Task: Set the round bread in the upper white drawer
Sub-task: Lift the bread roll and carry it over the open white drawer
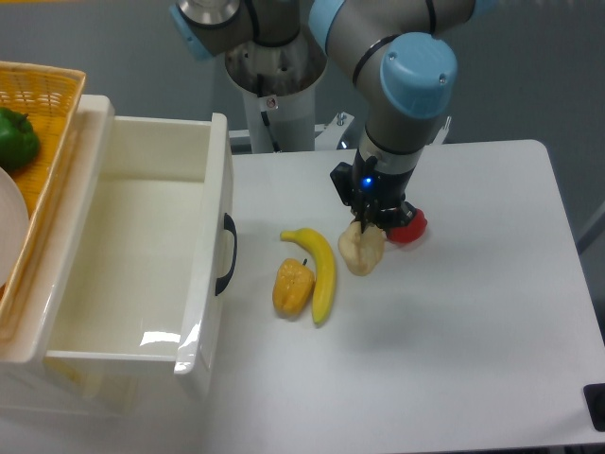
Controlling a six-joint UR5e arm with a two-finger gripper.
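Pickup done: round bread clamped in the fingers, lifted just right of the banana; carry left into the open upper white drawer remaining.

The gripper holds the bread just right of the banana (drawer far left).

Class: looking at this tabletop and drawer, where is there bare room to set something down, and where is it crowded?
Free: the upper white drawer shows an empty floor, and the table is bare right of the red object. Crowded: bread, banana, bell pepper and a red object cluster mid-table.
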